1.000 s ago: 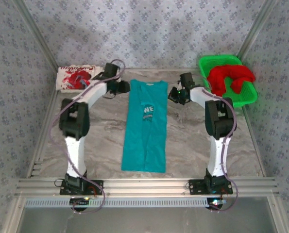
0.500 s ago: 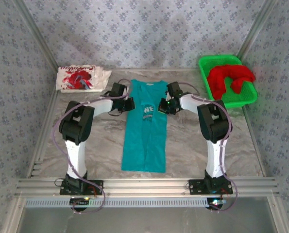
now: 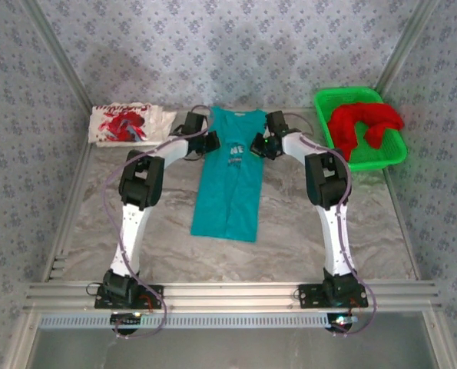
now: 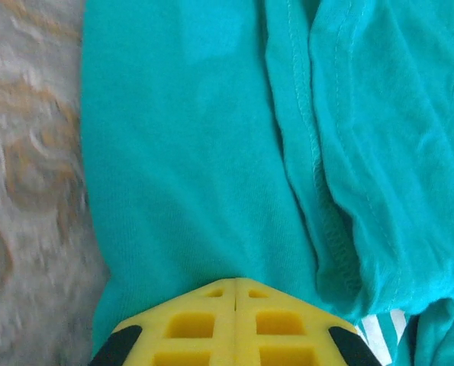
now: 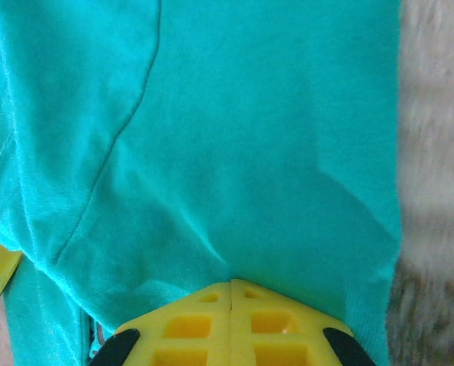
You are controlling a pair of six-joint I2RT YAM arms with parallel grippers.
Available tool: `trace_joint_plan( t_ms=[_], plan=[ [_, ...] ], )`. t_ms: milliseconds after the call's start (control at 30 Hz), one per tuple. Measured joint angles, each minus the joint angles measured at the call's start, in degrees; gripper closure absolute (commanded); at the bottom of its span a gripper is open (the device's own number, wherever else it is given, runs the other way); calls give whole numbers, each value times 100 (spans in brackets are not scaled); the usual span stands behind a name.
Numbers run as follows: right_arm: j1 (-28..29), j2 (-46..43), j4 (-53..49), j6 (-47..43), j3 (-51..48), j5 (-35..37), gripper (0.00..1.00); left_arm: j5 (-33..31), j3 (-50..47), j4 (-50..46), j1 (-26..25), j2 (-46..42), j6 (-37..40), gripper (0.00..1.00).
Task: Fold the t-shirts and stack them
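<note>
The teal t-shirt lies lengthwise at the centre of the table, collar towards 12 o'clock, hem towards 6. The left claw is clamped tight on the shirt's 9 o'clock edge near the shoulder. The right claw is clamped on the matching 3 o'clock edge. In both wrist views the yellow fingers meet with teal cloth pinched between them.

The step appears to be sliding the whole shirt towards 12 o'clock. To do it well, move both claws level and at one pace, with the cloth taut between them. Draw the shirt flat towards 12 o'clock and let go (uneven speed would likely skew the shirt).

From above, the wrists cover the fingertips, and part of the white chest lettering is hidden. You cannot tell how many layers each claw holds. The white t-shirt rests at 10 o'clock. The red t-shirt is bunched in the green basket at 2 o'clock, its shape unreadable.
</note>
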Motion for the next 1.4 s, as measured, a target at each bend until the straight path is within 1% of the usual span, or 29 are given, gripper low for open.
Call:
trace_joint_plan(
  t_ms=[167,267,300,367,467,500,567,633,667,700,733,833,933,967,1033,1133,1267,1400],
  plan=[
    [-140,411,-107,46,688,26,100,-101,949,-461,50,481,-35,99],
    [-168,555,-197,92,973,24,100,-166,1397,-776,55,680,-15,84],
    [-168,562,-267,107,1016,24,97,-186,1513,-883,55,715,11,78],
    [-168,562,-352,120,1071,13,87,-254,1620,-1075,55,710,28,68],
    [-168,479,-503,136,1091,-11,79,-428,1565,-1311,57,551,94,64],
    [-168,393,-577,122,1073,-22,75,-476,1344,-1325,57,350,129,62],
    [-168,68,-678,39,905,-76,73,-564,634,-1294,63,-243,168,58],
    [-168,-605,-708,-146,398,-155,70,-638,-599,-1049,68,-1362,225,49],
    [-166,-1021,-629,-234,11,-168,66,-658,-1207,-896,68,-1967,236,46],
    [-155,-1644,-496,-328,-595,-177,59,-675,-1840,-704,68,-2656,254,47],
    [-138,-2367,-330,-391,-1287,-175,55,-654,-2476,-514,68,-3425,291,47],
    [2,-4664,413,-439,-3534,-345,55,-420,-4009,-26,66,-5449,391,49],
    [245,-6352,866,-236,-5386,-605,57,-17,-5311,186,52,-6695,378,49],
    [337,-6675,890,-144,-5801,-667,56,83,-5652,173,39,-6911,348,48],
    [555,-7171,850,90,-6662,-702,55,273,-6446,81,-74,-7224,236,44],
    [721,-7534,586,356,-7530,-697,55,420,-7414,-142,-404,-7230,-26,42],
    [566,-7622,754,658,-8085,-774,57,533,-7844,-225,-697,-7200,-280,42],
    [507,-7200,1049,732,-8188,-866,57,619,-7866,160,-715,-6902,-417,47]
  ],
)
